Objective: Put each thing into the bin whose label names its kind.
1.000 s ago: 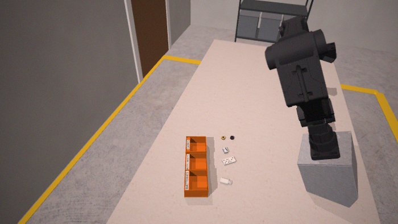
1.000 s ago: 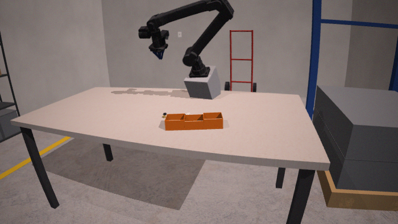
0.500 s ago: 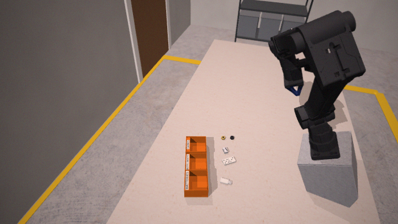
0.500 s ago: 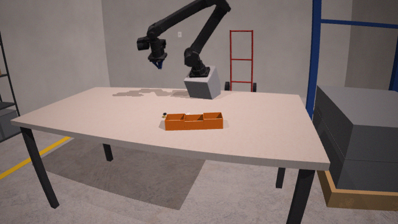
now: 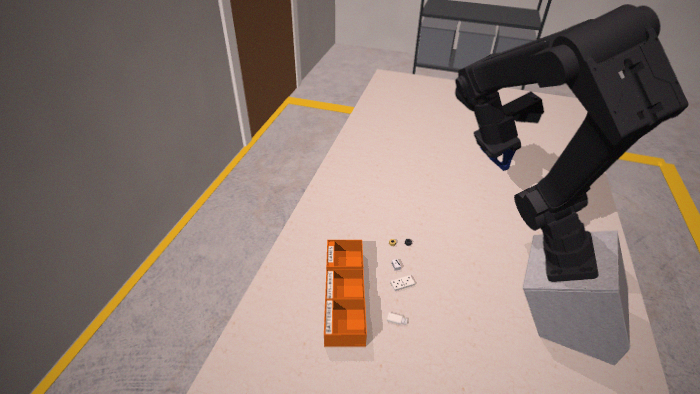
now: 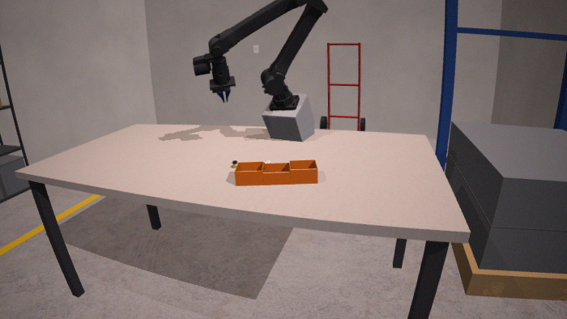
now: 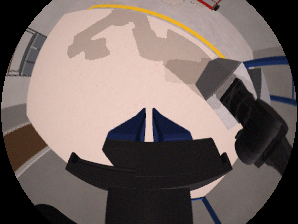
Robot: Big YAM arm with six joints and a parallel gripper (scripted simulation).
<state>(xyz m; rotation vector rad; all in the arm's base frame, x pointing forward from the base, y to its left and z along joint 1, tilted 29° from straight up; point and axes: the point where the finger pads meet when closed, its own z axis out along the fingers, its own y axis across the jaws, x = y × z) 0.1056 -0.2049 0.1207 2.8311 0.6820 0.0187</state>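
I am holding my gripper high above the far part of the surface, pointing down, well apart from everything I have to sort. My blue fingers are standing nearly together with only a thin slit between them, and nothing is sitting in that slit. My arm is rising from a grey pedestal standing on the surface.

The three orange bins are sitting in one joined row, each with a white label on its outer wall; the lettering is too small for me to read with any certainty. All three compartments are showing only their orange floors.

Just beside the bins, five small things are lying on the surface in a loose line. At the far end a brass-coloured ring-shaped part and a small black round part are lying side by side, apart from each other. Nearer along the row are lying a small white block with dark marks, a white domino with black pips, and a white, oblong piece opposite the nearest bin.
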